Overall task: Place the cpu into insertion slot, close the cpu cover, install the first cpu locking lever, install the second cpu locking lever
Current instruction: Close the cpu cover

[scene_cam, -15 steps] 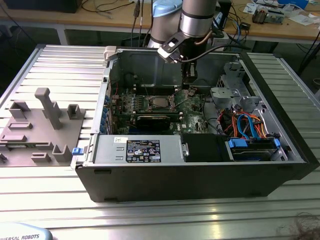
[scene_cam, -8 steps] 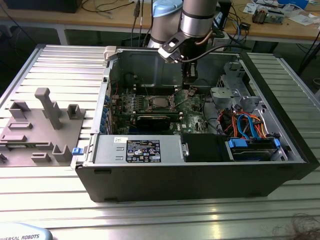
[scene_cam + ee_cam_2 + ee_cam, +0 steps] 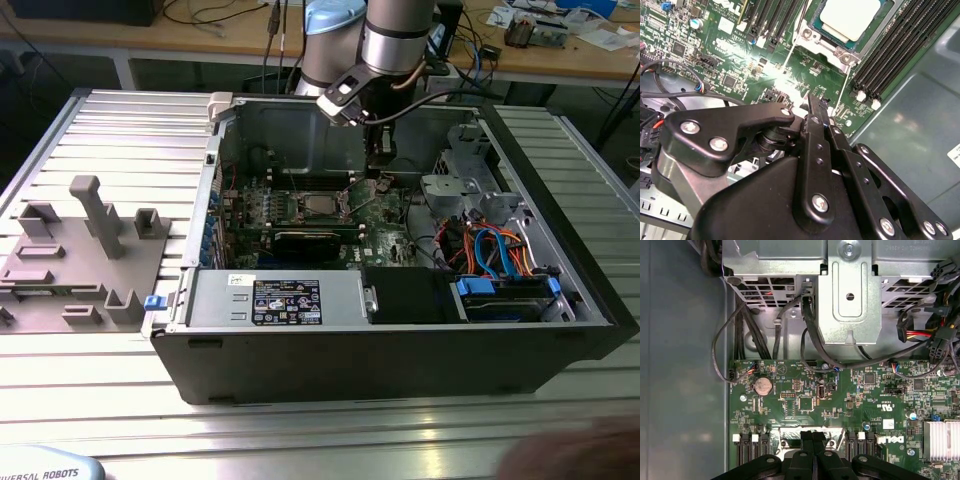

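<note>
The cpu (image 3: 852, 17) lies flat in the insertion slot (image 3: 840, 54), its dull silver top showing through the window of the cpu cover (image 3: 816, 36), which sits down around it. Two thin silvery wire levers (image 3: 790, 47) run from the socket's corners toward my gripper. In the exterior view the cpu (image 3: 320, 205) is mid-board, and my gripper (image 3: 380, 178) hangs just to its right on the exterior view's right side. In both wrist views the black fingers (image 3: 805, 440) are pressed together, so the gripper (image 3: 812, 100) is shut, with its tip close over the green motherboard (image 3: 740, 55).
Long black memory slots (image 3: 890, 55) flank the socket. A metal drive cage (image 3: 850, 295) with black cables (image 3: 810, 335) stands beyond the board. The case wall (image 3: 350, 345) rings everything. A grey fixture tray (image 3: 80, 250) lies outside on the exterior view's left.
</note>
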Motion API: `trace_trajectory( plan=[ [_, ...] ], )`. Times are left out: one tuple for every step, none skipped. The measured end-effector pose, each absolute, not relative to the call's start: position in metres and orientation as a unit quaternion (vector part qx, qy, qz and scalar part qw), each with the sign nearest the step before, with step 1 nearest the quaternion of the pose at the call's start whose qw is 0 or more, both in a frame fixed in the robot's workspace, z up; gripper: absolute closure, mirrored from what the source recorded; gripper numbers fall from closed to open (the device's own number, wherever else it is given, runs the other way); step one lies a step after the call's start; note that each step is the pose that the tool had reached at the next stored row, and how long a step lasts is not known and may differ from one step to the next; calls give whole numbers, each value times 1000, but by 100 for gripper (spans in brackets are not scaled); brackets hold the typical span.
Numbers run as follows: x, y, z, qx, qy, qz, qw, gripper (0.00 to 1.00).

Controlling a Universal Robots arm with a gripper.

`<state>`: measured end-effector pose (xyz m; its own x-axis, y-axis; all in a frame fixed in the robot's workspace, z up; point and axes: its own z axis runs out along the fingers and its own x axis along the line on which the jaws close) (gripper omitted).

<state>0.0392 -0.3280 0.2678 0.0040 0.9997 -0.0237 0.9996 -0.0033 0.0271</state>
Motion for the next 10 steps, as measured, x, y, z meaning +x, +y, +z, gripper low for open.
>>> trace_trajectory(
  plan=[
    [40, -328, 268, 708, 706, 1, 18, 89],
    [40, -328, 268, 708, 706, 1, 18, 89],
    [40, -328, 268, 708, 706, 1, 18, 89],
    [41, -328, 268, 708, 706, 1, 18, 89],
    [42, -328, 268, 708, 706, 1, 18, 89],
    [42, -328, 268, 708, 706, 1, 18, 89],
    [43, -328, 268, 708, 706, 1, 18, 89],
    [43, -328, 268, 708, 706, 1, 18, 89],
    [44, -328, 268, 708, 706, 1, 18, 89],
    [45, -328, 268, 708, 706, 1, 18, 89]
  ],
)
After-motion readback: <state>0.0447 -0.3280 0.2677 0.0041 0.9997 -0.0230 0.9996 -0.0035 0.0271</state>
